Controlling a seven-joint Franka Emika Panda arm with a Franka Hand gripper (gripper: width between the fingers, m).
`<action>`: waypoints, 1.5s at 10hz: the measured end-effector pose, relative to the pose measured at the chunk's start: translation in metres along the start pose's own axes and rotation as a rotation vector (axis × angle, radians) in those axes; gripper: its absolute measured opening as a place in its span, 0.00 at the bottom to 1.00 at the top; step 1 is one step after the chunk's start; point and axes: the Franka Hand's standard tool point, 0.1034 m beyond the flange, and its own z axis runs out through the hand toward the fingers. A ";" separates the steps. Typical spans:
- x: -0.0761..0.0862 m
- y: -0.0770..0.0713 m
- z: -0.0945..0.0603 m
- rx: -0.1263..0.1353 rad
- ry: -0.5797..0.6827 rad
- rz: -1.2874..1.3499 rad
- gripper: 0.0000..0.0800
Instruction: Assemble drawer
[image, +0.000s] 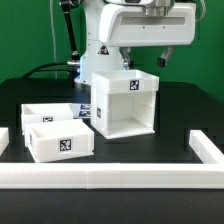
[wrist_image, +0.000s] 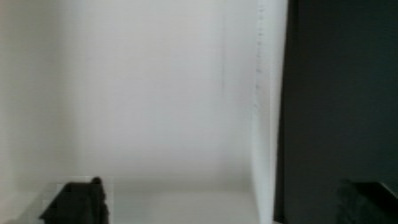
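The drawer casing (image: 125, 108) stands upright near the middle of the table (image: 185, 115), with its open face turned toward the exterior camera and a square tag (image: 130, 84) on its upper front edge. Both trays lie outside the casing, to the exterior view's left of it. The rear tray (image: 45, 110) sits close beside the casing's side wall, and the front tray (image: 58, 143) sits nearer the camera than the casing, partly covering the rear tray in view. The end effector (image: 145, 60) hangs just above the casing's rear top edge, carried by the robot arm (image: 130, 25) behind the casing. In the wrist view the end effector (wrist_image: 222, 203) is spread wide, its dark fingertips (wrist_image: 75, 200) far apart and gripping nothing, over a white surface seen at close range. Border rails (image: 110, 178) lie well forward of the casing and to either side of it.
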 end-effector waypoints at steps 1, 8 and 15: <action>-0.001 0.000 0.001 0.001 -0.002 0.000 0.81; -0.024 -0.022 0.033 0.066 -0.020 0.068 0.81; -0.023 -0.019 0.037 0.069 -0.026 0.070 0.05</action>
